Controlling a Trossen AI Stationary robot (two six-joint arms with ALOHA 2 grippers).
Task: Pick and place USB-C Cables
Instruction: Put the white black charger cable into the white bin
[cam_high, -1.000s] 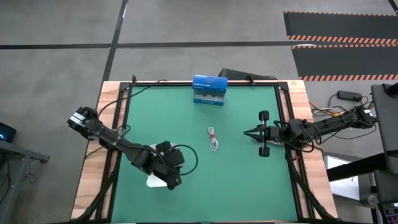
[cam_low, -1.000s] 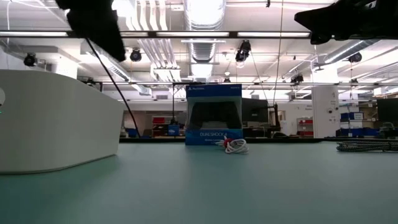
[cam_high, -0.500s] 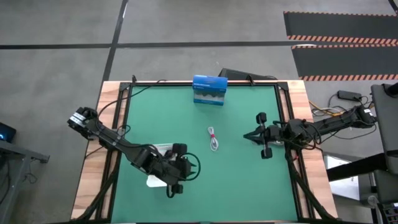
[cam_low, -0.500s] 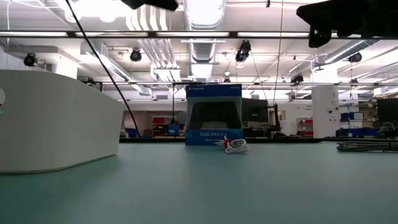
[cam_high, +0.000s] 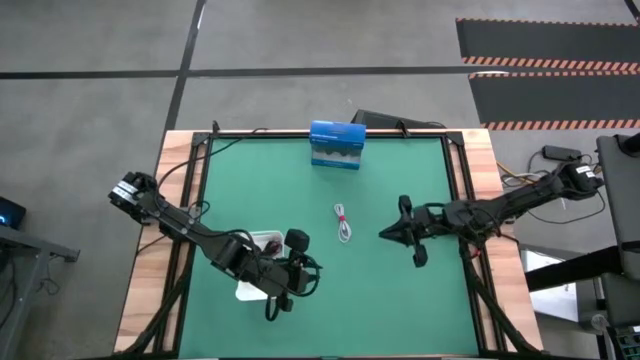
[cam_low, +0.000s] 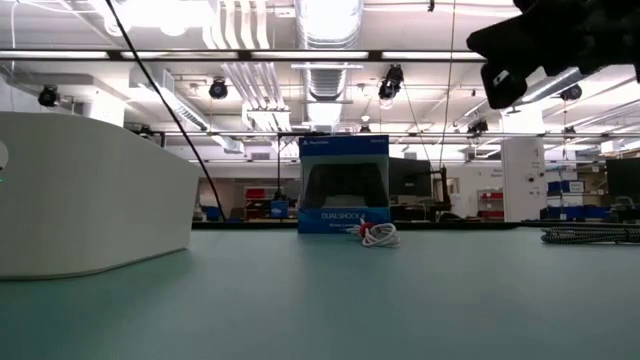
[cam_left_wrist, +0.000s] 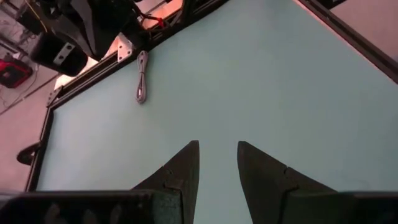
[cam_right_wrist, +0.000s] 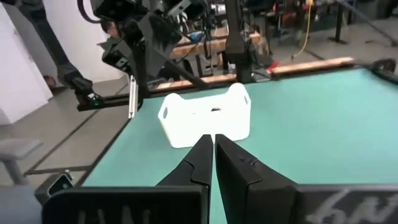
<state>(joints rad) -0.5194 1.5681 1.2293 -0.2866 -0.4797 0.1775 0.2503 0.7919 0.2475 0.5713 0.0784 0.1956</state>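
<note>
A white USB-C cable bundle with a pink-red tie (cam_high: 343, 222) lies flat on the green mat mid-table, in front of the blue box in the low view (cam_low: 378, 235). It also shows in the left wrist view (cam_left_wrist: 142, 84). My left gripper (cam_high: 312, 272) hovers just right of the white tray (cam_high: 250, 243). It points toward the table's right, and its fingers are open with nothing between them (cam_left_wrist: 217, 155). My right gripper (cam_high: 383, 234) is shut and empty (cam_right_wrist: 213, 144), right of the cable. It points level across the mat at the tray (cam_right_wrist: 205, 115).
The blue box (cam_high: 337, 145) stands at the far edge, behind the cable. The tray fills the left of the low view (cam_low: 90, 200). A dark braided cable (cam_low: 590, 235) lies at the table's right side. Open mat lies between the two grippers.
My left gripper has risen off the tray, rolled and tipped up toward level, and swung a little toward the table's right. My right gripper has rolled and gone toward the table's left and near edge, closer to the cable. The cable has not moved.
</note>
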